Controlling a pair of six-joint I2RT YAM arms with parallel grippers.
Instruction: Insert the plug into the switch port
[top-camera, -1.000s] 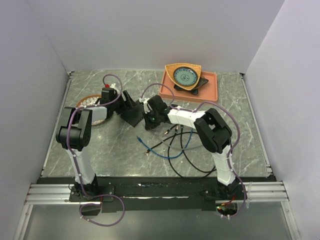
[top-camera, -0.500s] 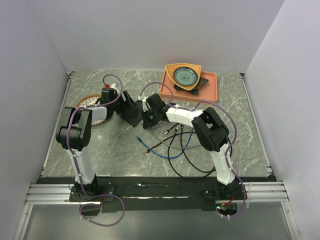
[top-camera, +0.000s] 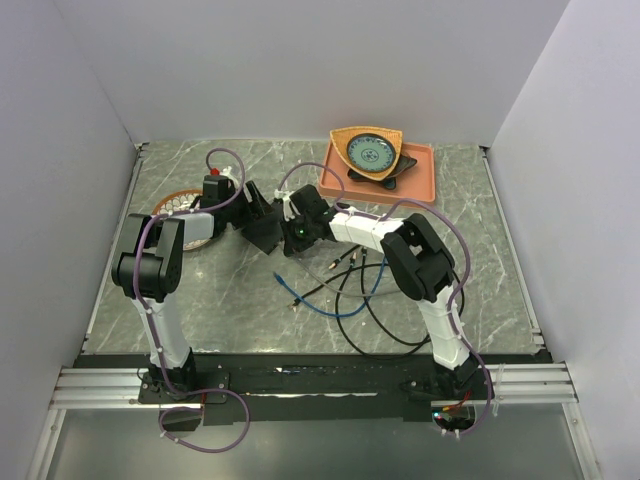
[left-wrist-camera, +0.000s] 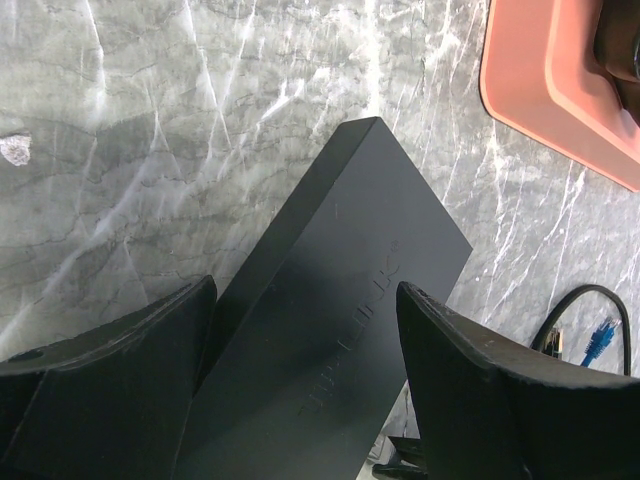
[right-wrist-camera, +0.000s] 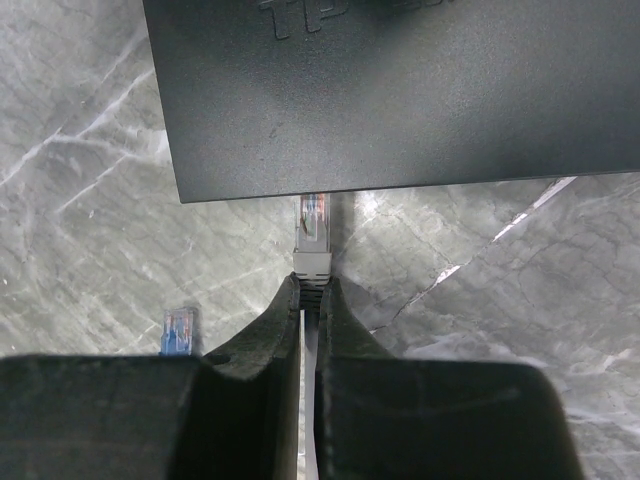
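Over the marbled table (top-camera: 215, 300), a flat black box (left-wrist-camera: 350, 230) is being clamped between the 2 fingers (left-wrist-camera: 120, 345) of the left gripper (left-wrist-camera: 305, 290), 1 corner pointing toward an orange tray (left-wrist-camera: 540, 90). At the box's near edge, a grey plug (right-wrist-camera: 312, 240) is being pinched just behind its body by the closed right gripper (right-wrist-camera: 308, 285), its clear tip touching that edge. Whether the tip is being seated in the switch port cannot be told; the opening is being hidden by the box. A blue plug (right-wrist-camera: 176, 330) is lying beside the right fingers.
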